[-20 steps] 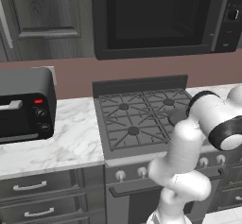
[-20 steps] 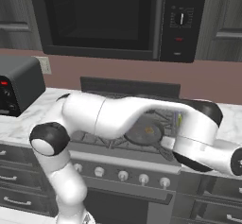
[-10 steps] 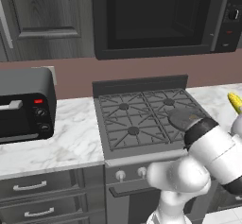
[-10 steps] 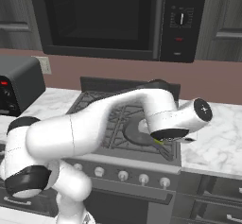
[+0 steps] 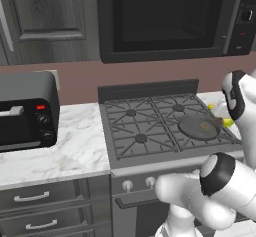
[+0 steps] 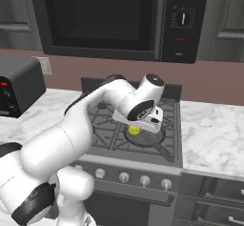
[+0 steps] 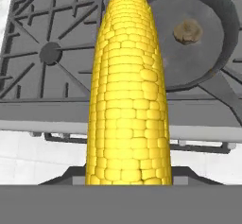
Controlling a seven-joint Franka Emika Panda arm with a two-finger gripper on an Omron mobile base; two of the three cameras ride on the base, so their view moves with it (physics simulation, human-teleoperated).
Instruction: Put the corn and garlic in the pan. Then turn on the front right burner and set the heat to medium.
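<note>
**Yellow corn held over the stove, garlic already in the pan**

Yellow corn (image 7: 127, 90) sits between the fingers, which are partly closed on it; the cob runs lengthwise out from the gripper (image 6: 136, 130) in the hand view. In the right base view the gripper hangs above the pan (image 6: 153, 138), and a bit of yellow shows under it.

Just beyond the cob lies the pan, round and dark grey, on the front right burner, with its handle toward the stove's (image 5: 145, 126) front right. Inside the pan lies the garlic (image 7: 187, 30), a small tan lump near the middle. Nothing else is in the pan as far as I can see.

I judge the task as about one third done. The garlic is placed. The corn is lifted and carried to the stove but not yet released, so it must come over the pan and go down beside the garlic. After that the burner knob on the stove front is left to turn, to medium heat.
</note>
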